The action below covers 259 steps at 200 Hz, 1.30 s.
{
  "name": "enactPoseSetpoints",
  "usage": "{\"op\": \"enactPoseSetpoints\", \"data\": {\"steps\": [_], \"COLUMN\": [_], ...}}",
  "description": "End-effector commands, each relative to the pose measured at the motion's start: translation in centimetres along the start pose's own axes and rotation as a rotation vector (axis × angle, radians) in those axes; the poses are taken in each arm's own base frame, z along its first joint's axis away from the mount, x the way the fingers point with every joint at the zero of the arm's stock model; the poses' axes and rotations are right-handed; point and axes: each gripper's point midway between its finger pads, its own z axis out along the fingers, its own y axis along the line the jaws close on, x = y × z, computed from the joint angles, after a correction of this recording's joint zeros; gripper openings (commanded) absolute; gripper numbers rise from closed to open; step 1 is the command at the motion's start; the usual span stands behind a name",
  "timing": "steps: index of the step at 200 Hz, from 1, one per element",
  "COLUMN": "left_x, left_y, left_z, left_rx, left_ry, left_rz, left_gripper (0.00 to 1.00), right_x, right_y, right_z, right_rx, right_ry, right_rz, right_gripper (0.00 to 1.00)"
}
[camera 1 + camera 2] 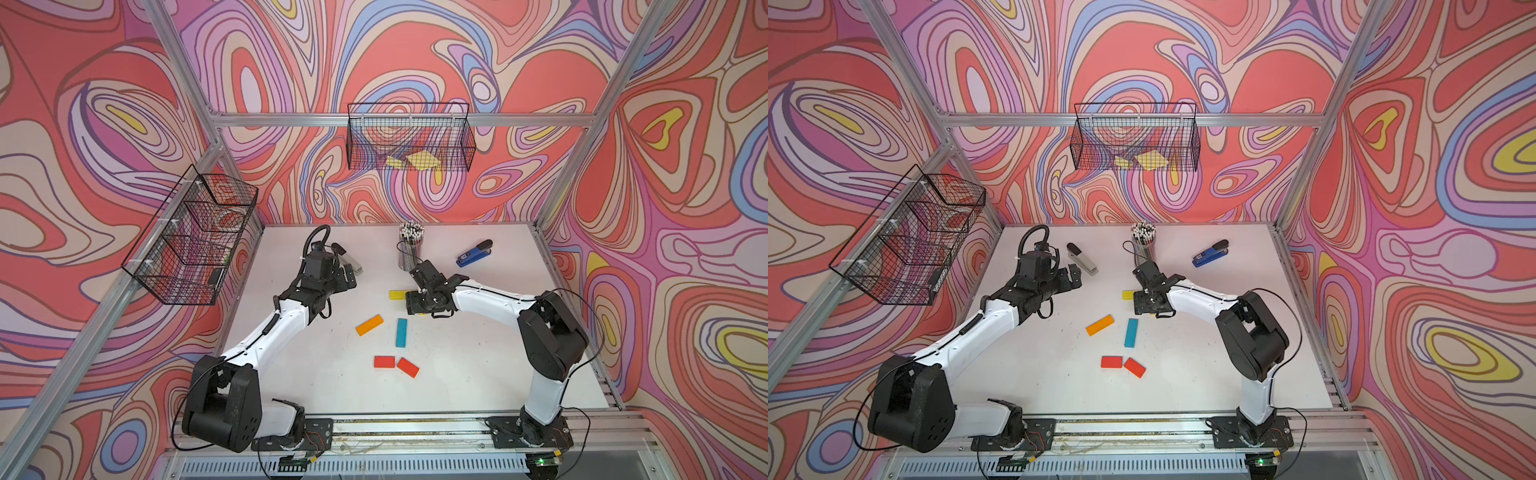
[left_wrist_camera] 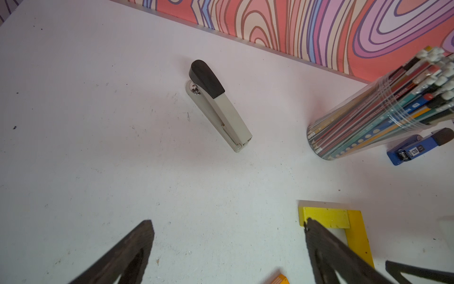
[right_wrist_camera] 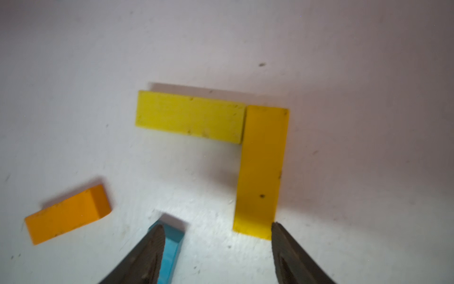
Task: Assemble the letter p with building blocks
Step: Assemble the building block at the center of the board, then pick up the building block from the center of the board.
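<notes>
Two yellow building blocks lie flat and meet in a corner: one [image 3: 190, 116] and the other [image 3: 261, 172] at right angles to it. My right gripper [image 3: 216, 226] hovers open just over the end of that second yellow block, with nothing between its fingers. In both top views it covers most of this pair, and only one yellow end [image 1: 397, 294] shows. The orange block [image 1: 369, 324], the teal block [image 1: 401, 332] and two red blocks [image 1: 384, 362] [image 1: 408, 367] lie loose nearer the front. My left gripper [image 2: 227, 221] is open and empty, left of the yellow corner.
A grey stapler [image 2: 218, 105] lies beyond the left gripper. A clear cup of pencils [image 1: 410, 245] and a blue stapler [image 1: 473, 252] stand at the back. Wire baskets hang on the back wall [image 1: 409, 137] and the left wall [image 1: 189, 241].
</notes>
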Motion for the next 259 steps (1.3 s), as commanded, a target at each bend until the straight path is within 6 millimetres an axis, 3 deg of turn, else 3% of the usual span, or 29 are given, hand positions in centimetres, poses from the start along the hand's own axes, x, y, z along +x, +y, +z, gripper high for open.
{"op": "enactPoseSetpoints", "data": {"steps": [1,31,109,174,223,259], "left_x": [-0.3,-0.1,-0.1,-0.1,-0.2,0.0], "left_y": [0.1,0.0,0.2,0.4,0.5,0.5], "left_z": [-0.3,-0.2,-0.2,-0.2,-0.3,-0.2], "left_rx": [-0.001,0.003,-0.006,-0.016,-0.017,-0.014], "left_ry": [0.0,0.01,0.006,0.005,0.001,0.002], "left_rz": [0.001,0.0,0.003,0.007,0.001,-0.014], "left_gripper": [0.99,0.99,0.99,0.99,0.99,0.99], "right_x": [2.9,4.2,5.6,5.5,4.0,5.0], "right_y": [2.9,4.2,2.9,2.8,2.3,1.9], "right_z": [-0.4,0.8,2.9,4.7,3.7,3.6], "right_rx": [-0.041,-0.041,0.039,0.077,0.133,0.12], "right_ry": [0.058,0.085,0.126,0.161,0.153,0.235], "right_rz": [-0.003,0.029,0.042,-0.033,-0.274,-0.532], "right_gripper": [0.72,0.71,0.69,0.42,0.32,0.3]}}
